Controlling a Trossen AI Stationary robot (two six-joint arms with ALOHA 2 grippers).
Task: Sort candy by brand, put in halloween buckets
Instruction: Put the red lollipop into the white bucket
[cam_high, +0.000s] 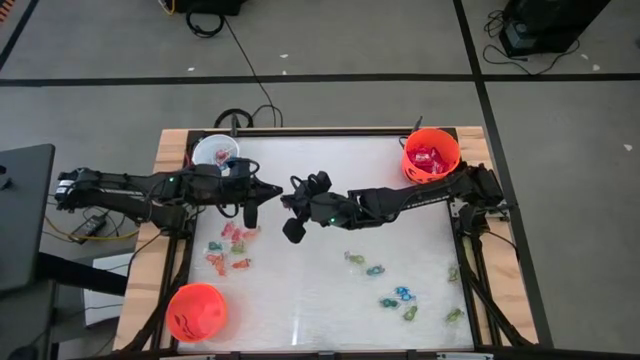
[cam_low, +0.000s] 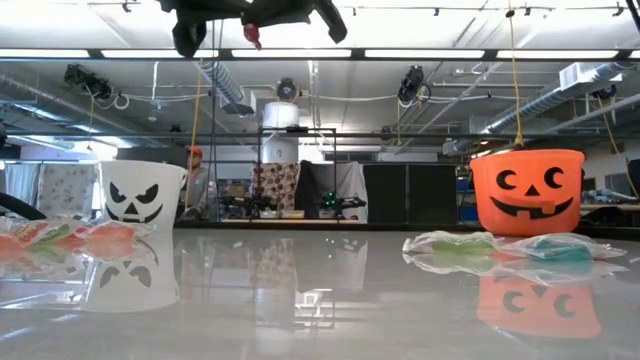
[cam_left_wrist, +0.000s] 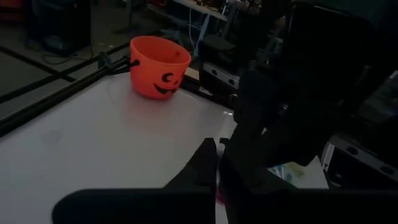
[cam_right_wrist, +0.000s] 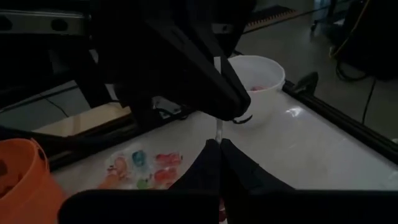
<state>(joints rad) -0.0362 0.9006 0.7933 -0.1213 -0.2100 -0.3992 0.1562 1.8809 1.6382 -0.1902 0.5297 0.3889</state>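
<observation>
Both grippers, left (cam_high: 279, 189) and right (cam_high: 291, 193), meet tip to tip mid-table, jaws closed, the right pinching a thin white lollipop stick (cam_right_wrist: 218, 129).

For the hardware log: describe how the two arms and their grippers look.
Both arms are dark, near-black jointed links. The left arm and right arm each show a small green light along the links. The left gripper and the right gripper each end in two slim, tapered dark fingers. Thin dark cables trail near each arm's base.
</observation>
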